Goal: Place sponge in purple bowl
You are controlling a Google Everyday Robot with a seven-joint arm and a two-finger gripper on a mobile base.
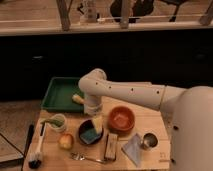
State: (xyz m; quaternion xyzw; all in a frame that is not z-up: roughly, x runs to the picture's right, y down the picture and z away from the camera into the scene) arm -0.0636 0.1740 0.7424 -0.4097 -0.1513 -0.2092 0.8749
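Note:
The purple bowl (83, 127) stands on the wooden table, left of centre. The blue-teal sponge (89, 135) lies inside it. My gripper (96, 123) hangs just over the bowl's far right rim, right above the sponge's upper end. I cannot tell whether it touches the sponge. The white arm reaches in from the right and hides the table behind the bowl.
An orange bowl (121, 120) is right of the purple bowl. A tan-and-dark block (111, 146), a grey-blue cloth (134, 149) and a metal cup (147, 141) lie in front. A green mug (57, 121), a fruit (65, 141), a brush (37, 147) and a fork (85, 158) are left. A green tray (60, 92) sits behind.

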